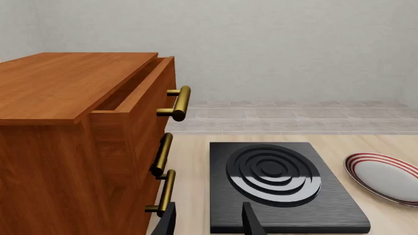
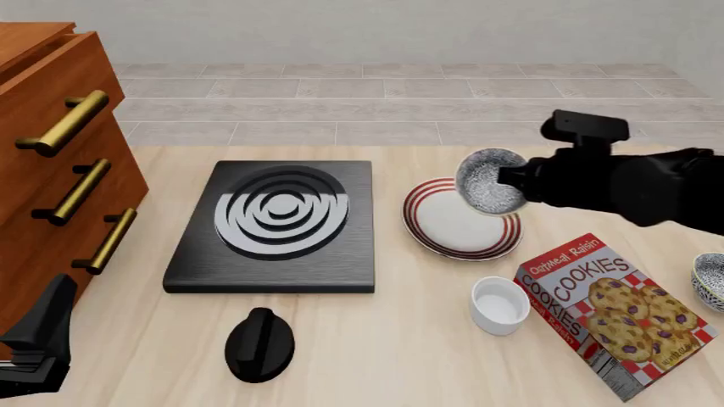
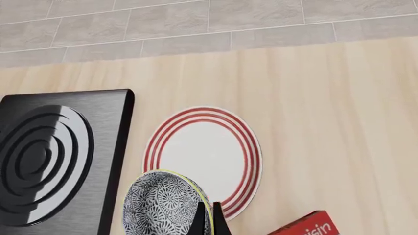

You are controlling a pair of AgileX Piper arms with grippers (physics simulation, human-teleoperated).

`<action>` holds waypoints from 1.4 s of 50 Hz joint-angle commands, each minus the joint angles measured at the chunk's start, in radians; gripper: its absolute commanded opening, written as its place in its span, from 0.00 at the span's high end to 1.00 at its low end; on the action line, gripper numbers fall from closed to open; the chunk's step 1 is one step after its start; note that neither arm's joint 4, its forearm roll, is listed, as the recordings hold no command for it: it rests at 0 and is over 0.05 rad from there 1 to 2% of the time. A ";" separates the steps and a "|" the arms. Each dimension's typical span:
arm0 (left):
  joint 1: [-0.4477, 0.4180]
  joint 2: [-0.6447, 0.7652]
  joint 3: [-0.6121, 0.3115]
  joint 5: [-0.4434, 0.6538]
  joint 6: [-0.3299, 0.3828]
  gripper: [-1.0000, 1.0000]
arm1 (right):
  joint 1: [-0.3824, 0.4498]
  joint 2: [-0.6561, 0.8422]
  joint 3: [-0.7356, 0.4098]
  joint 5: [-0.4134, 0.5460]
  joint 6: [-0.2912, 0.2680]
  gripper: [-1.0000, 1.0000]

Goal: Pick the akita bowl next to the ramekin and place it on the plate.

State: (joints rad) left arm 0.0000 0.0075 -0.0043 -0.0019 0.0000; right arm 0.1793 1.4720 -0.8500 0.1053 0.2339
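Landmark: the plate [image 2: 453, 229], white with red rings, flat on the table [image 2: 374, 339].

Right gripper [image 2: 511, 180] comes in from the right, above the plate's far right edge. Jaws clenched on the rim of the akita bowl [image 2: 489, 181]; the bowl is lifted, tipped on its side, mouth turned toward the camera in the front view. In the right wrist view the fingers [image 3: 210, 220] pinch the bowl [image 3: 166, 205] wall, one each side, with the plate [image 3: 202, 156] under and beyond it. Plate face bare.

Ramekin [image 2: 499, 304] sits near the plate's near right edge, apart from it. Cookie box [image 2: 616, 309] lies flat just beside the ramekin, further from the plate. Second patterned bowl [image 2: 710, 280] at the far right frame edge, well apart.

Stove [image 2: 277, 225] lies left of the plate, a narrow strip of table between them. Black knob [image 2: 260, 343] nearer the camera than the stove. Drawer cabinet [image 2: 51, 170] left of the stove, top drawer [image 1: 140, 93] pulled slightly out.

Left gripper [image 1: 209, 223] low at the cabinet's side, well apart from the plate; jaws released, nothing between them.
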 commanded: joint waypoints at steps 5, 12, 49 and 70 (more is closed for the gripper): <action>0.000 0.000 0.000 0.000 0.000 0.00 | 0.010 0.048 -0.036 -0.026 0.014 1.00; 0.000 0.000 0.000 0.000 0.000 0.00 | 0.005 0.072 -0.065 -0.028 0.019 1.00; 0.000 0.000 0.000 0.000 0.000 0.00 | -0.046 0.220 -0.155 -0.094 0.045 1.00; 0.000 0.000 0.000 0.000 0.000 0.00 | -0.060 0.298 -0.176 -0.133 0.057 1.00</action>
State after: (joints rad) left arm 0.0000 0.0075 -0.0043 -0.0019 0.0000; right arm 0.1249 1.7419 -1.0104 -0.0107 0.2846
